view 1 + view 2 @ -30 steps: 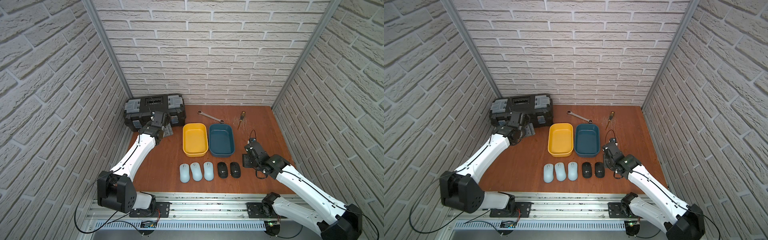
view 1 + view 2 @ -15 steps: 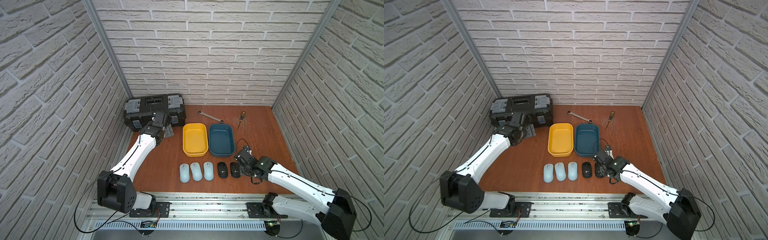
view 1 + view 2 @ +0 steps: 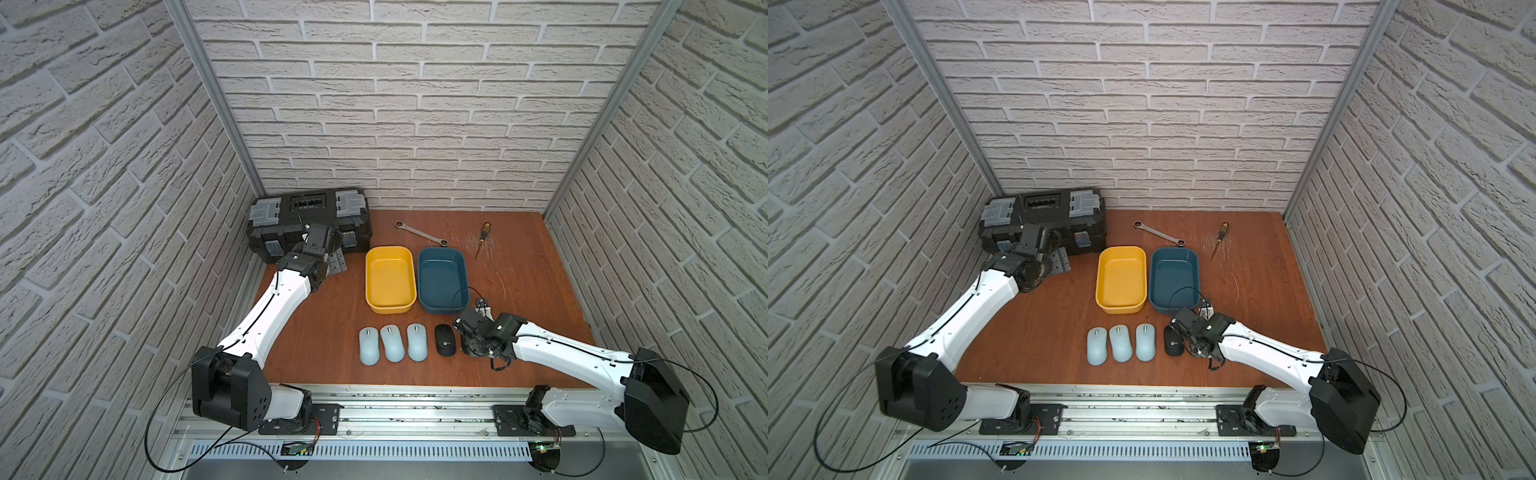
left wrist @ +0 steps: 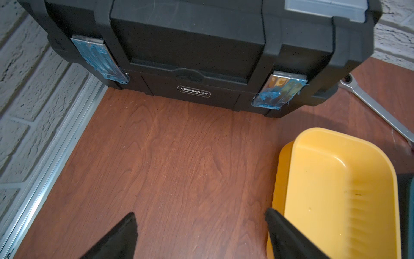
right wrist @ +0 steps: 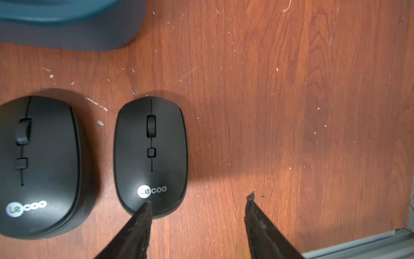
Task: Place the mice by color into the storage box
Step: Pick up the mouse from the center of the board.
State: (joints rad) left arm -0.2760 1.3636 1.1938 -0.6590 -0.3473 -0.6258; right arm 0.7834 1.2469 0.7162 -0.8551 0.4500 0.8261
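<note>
So all five mice sit in a neat row in the lower middle of both top views, none binned yet: three pale blue mice (image 3: 392, 343) on the left of the row, then the two black ones. The right gripper (image 5: 199, 200) hangs over the rightmost black mouse (image 5: 150, 154), jaws parted and gripping nothing. In the right wrist view one fingertip (image 5: 139, 224) overlaps the logo end of the shell and its partner is over bare table (image 5: 291, 112), so it isn't straddling the mouse yet. The other black mouse (image 3: 445, 340) lies just beside it. The left gripper (image 4: 200, 213) is off left of centre in the top views, near the closed toolbox (image 3: 309, 216), jaws wide and empty. My guess on handling: light, hard plastic shells, smooth and domed, so pads will want to skate off the top. I'd pinch across the two long sides around the middle, low down, not nose-to-tail. The yellow bin (image 3: 390, 279) and the teal bin (image 3: 441, 276), just above the row, are both empty.
</note>
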